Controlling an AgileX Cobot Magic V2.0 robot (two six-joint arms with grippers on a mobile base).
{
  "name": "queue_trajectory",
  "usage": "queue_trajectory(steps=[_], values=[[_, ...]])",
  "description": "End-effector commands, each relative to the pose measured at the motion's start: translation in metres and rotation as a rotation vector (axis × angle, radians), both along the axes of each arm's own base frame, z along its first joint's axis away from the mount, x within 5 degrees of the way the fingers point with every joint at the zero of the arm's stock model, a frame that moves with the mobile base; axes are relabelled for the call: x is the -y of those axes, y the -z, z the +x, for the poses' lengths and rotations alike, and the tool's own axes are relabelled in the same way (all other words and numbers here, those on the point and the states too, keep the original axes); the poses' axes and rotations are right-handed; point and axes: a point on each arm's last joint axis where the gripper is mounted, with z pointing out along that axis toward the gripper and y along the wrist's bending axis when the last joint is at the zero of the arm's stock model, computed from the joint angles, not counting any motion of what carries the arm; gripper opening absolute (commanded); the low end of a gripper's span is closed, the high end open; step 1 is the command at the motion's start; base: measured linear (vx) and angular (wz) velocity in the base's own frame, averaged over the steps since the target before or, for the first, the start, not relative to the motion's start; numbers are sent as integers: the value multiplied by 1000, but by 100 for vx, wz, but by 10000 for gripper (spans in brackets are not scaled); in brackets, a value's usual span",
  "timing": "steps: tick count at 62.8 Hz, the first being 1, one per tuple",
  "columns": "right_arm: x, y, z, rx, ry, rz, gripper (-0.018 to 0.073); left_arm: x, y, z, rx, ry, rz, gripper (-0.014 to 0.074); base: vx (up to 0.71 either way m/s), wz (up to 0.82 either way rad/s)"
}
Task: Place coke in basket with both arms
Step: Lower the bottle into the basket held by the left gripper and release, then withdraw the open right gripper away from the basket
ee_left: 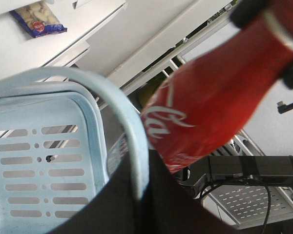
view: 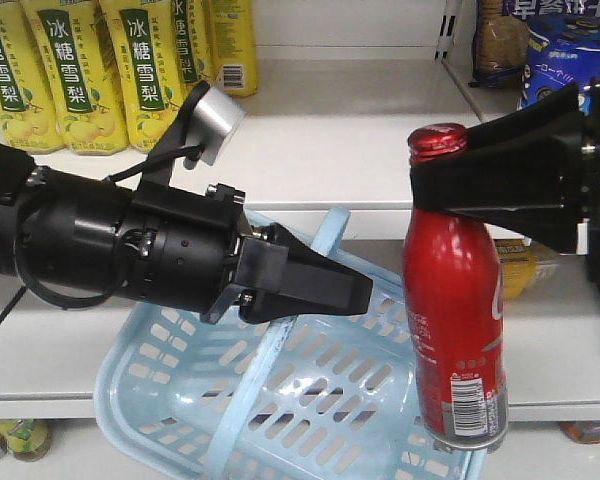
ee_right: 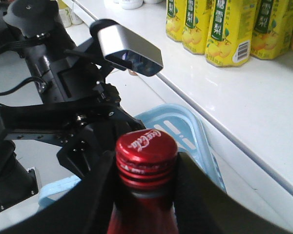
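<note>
We keep R gripper [view: 450,175] jaws clamped on neck of slim red metal coke [view: 455,330], hanging beside light blue slotted plastic basket [view: 180,400] rim. L gripper [view: 355,292] jaws clamped on basket handle. We'd carry coke over basket opening, lower, then release.

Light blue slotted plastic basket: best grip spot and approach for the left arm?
Grip the flat swing handle of the light blue slotted plastic basket, from the side with left gripper fingers straddling it. The band is thin, raised and exposed; the walls are wide and tilted.
</note>
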Motion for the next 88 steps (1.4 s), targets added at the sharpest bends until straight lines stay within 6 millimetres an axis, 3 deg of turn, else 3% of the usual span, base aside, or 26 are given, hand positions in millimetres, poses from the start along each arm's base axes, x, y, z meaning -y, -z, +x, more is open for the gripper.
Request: queue_trajectory(steps=[1,14,33,40,46,51,63,67,74,88], values=[[-2,-14,4,29,14,89,1,-3,-24,-6,43,-27,-98,-6,0,0],[-4,-6,16,-5,13,71,95,-3,-24,-6,43,-27,-98,-6,0,0],[-3,-4,18,-4,20,45,459,-3,-24,-6,43,-27,-98,-6,0,0],[-3,-3,17,-20,27,46,510,-3,-24,-6,43,-27,-98,-6,0,0],[-1,-2,15,-56,52,30,481,-3,-24,-6,42,-28,-99,-6,0,0],[2,-1,12,-59,77,-5,391,-3,-24,-6,43,-27,-98,-6,0,0],[12,-9,-11,27,129,-83,-15,-3,-24,-6,43,-27,-98,-6,0,0],[14,-9,-25,56,142,-70,-13,-3,-24,-6,43,-27,-98,-6,0,0],[20,9,-44,79,199,-51,-5,-3,-24,-6,43,-27,-98,-6,0,0],[38,90,-74,109,418,-6,-5,-3,-24,-6,43,-27,-98,-6,0,0]])
